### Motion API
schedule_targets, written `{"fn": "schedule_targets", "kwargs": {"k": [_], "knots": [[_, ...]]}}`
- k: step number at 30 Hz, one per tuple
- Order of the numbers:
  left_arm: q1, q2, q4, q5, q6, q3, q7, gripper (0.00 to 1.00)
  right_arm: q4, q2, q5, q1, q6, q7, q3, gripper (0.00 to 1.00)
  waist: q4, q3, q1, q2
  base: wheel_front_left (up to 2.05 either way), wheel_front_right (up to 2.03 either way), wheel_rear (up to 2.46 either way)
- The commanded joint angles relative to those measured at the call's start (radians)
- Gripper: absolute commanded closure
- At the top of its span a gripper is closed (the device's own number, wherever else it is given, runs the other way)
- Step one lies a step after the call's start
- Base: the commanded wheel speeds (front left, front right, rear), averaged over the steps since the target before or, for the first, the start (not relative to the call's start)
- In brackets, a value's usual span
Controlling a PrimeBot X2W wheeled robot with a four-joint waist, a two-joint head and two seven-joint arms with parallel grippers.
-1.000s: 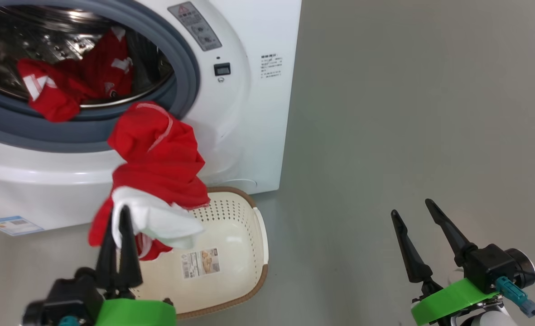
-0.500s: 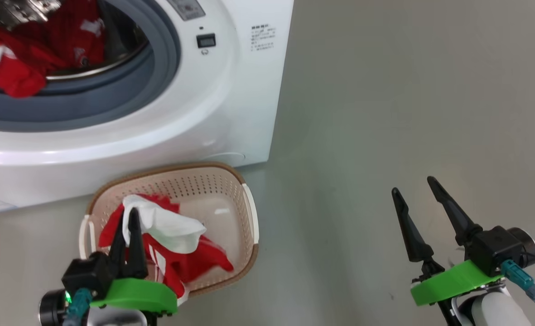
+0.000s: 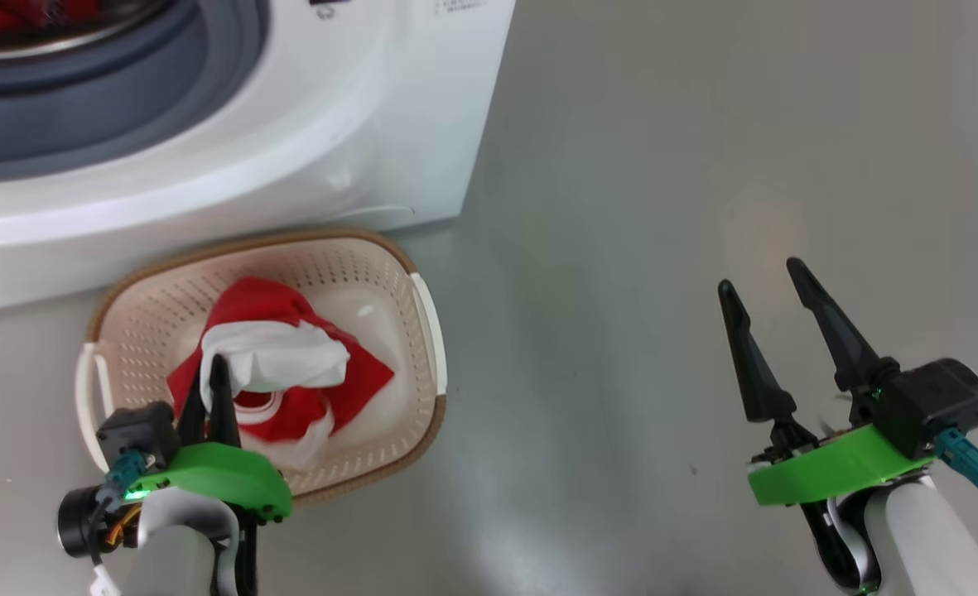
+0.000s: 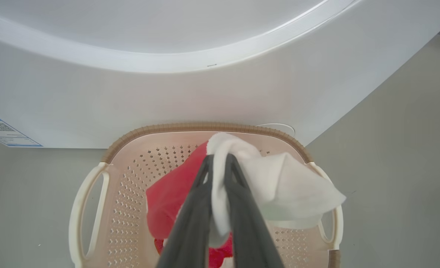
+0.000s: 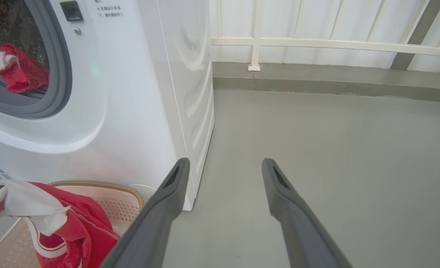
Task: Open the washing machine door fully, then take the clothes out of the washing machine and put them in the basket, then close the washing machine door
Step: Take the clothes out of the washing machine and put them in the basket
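Right claw (image 5: 224, 160) spread, clothes (image 5: 74, 227) in basket (image 5: 111, 185)

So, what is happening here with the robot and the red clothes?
The robot is unloading the washing machine. Its left tool is shut on the white part of a red and white garment and holds it down in the basket on the floor before the machine, not yet released. The right tool hangs open over the floor, holding nothing. More red clothes lie in the drum.

Left pincer (image 3: 211, 368) apparently clamped on the clothes (image 3: 290, 310); right pincer (image 3: 759, 275) spread wide.
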Motion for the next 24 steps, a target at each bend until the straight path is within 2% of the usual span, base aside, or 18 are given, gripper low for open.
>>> {"fn": "schedule_targets", "kwargs": {"k": [1, 6, 18, 19, 20, 22, 24], "knots": [[-0.018, 0.009, 0.027, 0.005, -0.011, 0.040, -0.012, 1.00, -0.027, -0.004, 0.009, -0.018, 0.006, -0.006, 0.024, 0.00, -0.028, 0.064, 0.0000, -0.0001, 0.00, 0.00, 0.00], [-0.054, 0.008, 0.153, -0.029, -0.034, 0.052, -0.012, 1.00, -0.027, -0.004, 0.014, -0.038, 0.006, -0.006, 0.027, 0.00, -0.035, 0.089, 0.0000, -0.0001, 0.00, 0.00, 0.00], [-0.108, 0.008, 0.287, -0.088, -0.042, 0.029, -0.012, 1.00, -0.023, -0.006, 0.015, -0.048, 0.006, -0.006, 0.030, 0.00, -0.032, 0.092, 0.0000, -0.0001, 0.00, 0.00, 0.00], [-0.109, 0.008, 0.290, -0.089, -0.043, 0.028, -0.012, 0.90, -0.023, -0.005, 0.016, -0.047, 0.006, -0.006, 0.030, 0.00, -0.031, 0.089, 0.0000, -0.0001, 0.00, 0.00, 0.00], [-0.110, 0.008, 0.293, -0.092, -0.044, 0.027, -0.012, 0.65, -0.022, -0.004, 0.017, -0.047, 0.006, -0.006, 0.031, 0.00, -0.029, 0.085, 0.0000, -0.0001, 0.00, 0.00, 0.00], [-0.111, 0.007, 0.292, -0.099, -0.045, 0.027, -0.012, 0.00, -0.019, -0.003, 0.017, -0.045, 0.006, -0.006, 0.032, 0.00, -0.026, 0.076, 0.0000, -0.0001, 0.00, 0.00, 0.00], [-0.111, 0.007, 0.283, -0.097, -0.047, 0.022, -0.012, 0.00, -0.020, -0.001, 0.019, -0.046, 0.006, -0.006, 0.034, 0.00, -0.022, 0.068, 0.0000, -0.0001, 0.00, 0.00, 0.00]]}}
